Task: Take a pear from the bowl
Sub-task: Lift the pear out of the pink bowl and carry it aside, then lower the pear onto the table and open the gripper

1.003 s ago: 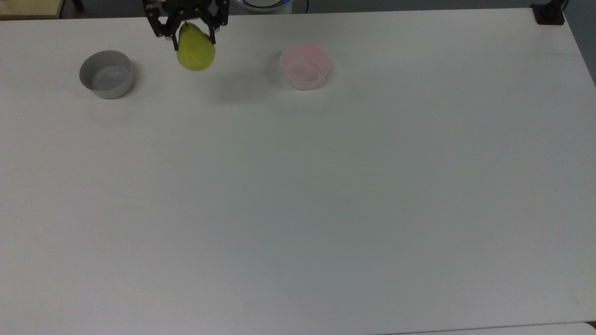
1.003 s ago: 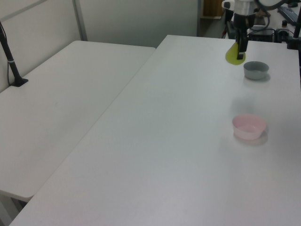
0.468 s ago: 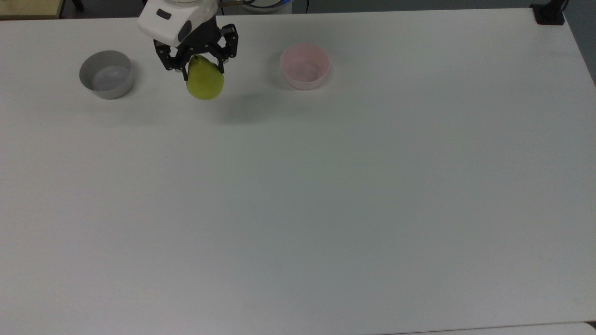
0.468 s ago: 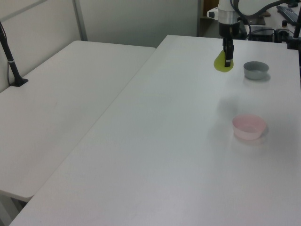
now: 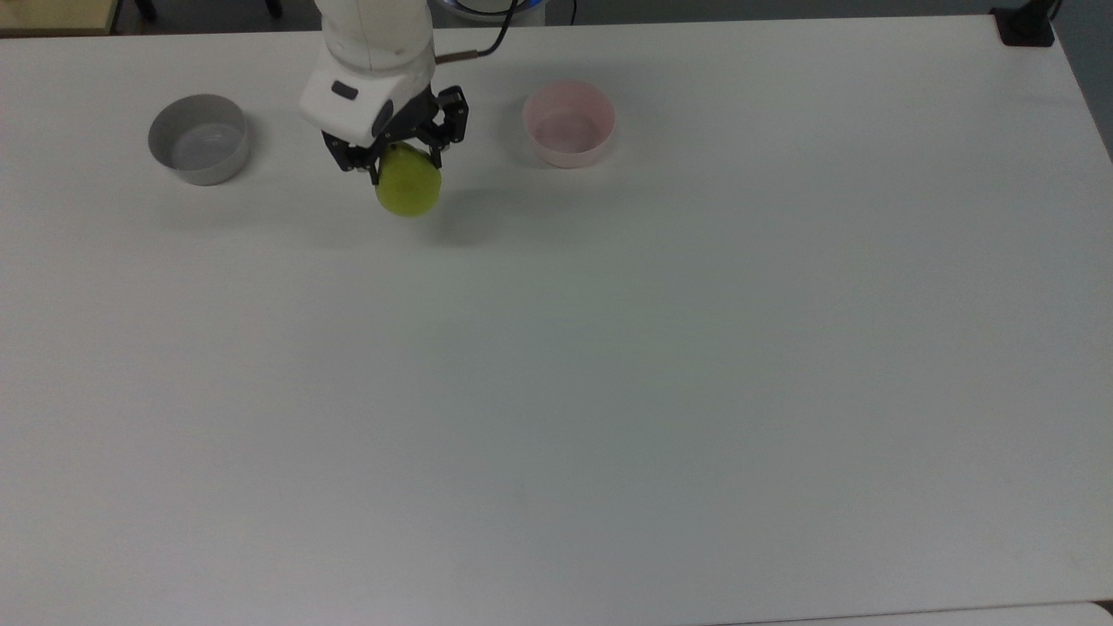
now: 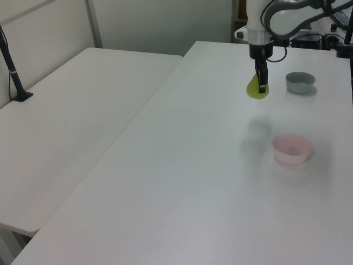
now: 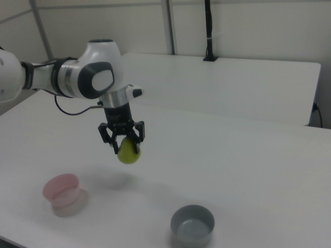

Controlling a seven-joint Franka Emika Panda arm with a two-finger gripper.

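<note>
One pear (image 5: pixel 409 191) between claw (image 5: pixel 405 162) fingers

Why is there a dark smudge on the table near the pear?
It is the shadow of the pear and gripper. In the top view it lies just right of the fruit; in the right view it falls below it, near the pink bowl; in the left view it is a soft grey patch under it.

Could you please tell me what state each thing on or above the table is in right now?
gripper: shut on the pear, raised above the table.
pear: held by its narrow top, hanging clear of the table.
pink bowl: upright on the table, nothing in it.
grey bowl: upright on the table, nothing in it.
table: bears both bowls.
</note>
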